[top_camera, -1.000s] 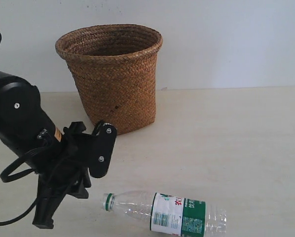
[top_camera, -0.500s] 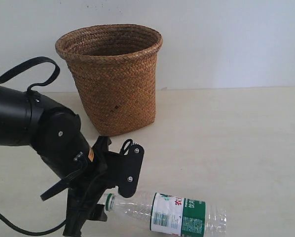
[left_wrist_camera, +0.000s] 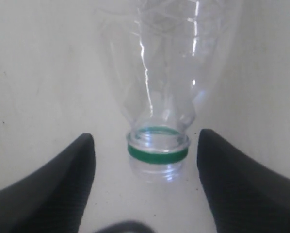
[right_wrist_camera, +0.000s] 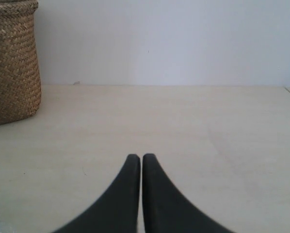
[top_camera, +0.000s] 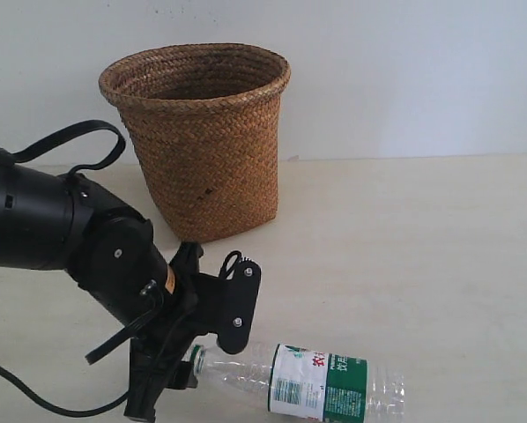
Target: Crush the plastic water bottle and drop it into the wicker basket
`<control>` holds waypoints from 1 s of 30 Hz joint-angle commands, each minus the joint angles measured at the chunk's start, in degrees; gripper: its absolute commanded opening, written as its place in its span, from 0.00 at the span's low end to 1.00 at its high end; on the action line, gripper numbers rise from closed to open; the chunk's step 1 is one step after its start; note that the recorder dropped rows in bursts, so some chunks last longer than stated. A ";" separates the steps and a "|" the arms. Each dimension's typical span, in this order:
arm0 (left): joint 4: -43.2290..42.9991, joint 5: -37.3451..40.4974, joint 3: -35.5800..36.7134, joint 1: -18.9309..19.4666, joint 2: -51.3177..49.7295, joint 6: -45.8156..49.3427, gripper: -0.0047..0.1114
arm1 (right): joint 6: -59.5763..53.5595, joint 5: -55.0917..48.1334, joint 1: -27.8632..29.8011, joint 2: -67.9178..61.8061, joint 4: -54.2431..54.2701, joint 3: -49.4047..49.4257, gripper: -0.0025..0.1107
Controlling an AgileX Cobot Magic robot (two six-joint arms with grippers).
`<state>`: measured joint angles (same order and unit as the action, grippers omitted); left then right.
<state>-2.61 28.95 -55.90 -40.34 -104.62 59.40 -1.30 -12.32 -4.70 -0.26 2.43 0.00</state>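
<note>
Straddling the neck of the plastic water bottle [left_wrist_camera: 157, 151], my left claw [left_wrist_camera: 146, 141] is standing spread wide, one finger on either side of the green neck ring, neither touching it. The bottle is lying on its side at the near part of the table [top_camera: 431, 256]. Its long axis is running across the exterior view, mouth pointing at my left claw and base pointing right. My right claw [right_wrist_camera: 141, 158] is pointing nearly level, clenched on nothing, fingertips pressed together, well above open tabletop that is stretching back to the wall [top_camera: 404, 70]. Farther back, the wicker basket [top_camera: 212, 167] is standing upright, well apart from the bottle. I am seeing only its upper inner weave and cannot tell what it holds.
</note>
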 commanded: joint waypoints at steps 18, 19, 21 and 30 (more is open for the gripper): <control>0.70 -1.67 -0.30 -0.26 -2.71 -0.82 0.07 | -0.13 0.48 0.12 0.26 0.15 0.00 0.02; 0.70 -1.13 -0.30 -0.26 -2.71 -1.52 0.07 | -0.13 0.48 0.12 0.26 0.15 0.00 0.02; 0.70 0.72 -0.30 -0.26 -2.71 -2.01 0.07 | -0.13 0.48 0.12 0.26 0.15 0.00 0.02; 0.04 5.85 -0.30 -0.26 -1.96 -11.22 0.07 | -0.13 0.48 0.12 0.26 0.15 0.00 0.02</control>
<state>-2.61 33.30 -55.95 -40.34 -107.34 50.18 -1.30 -12.22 -4.70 -0.26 2.43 0.00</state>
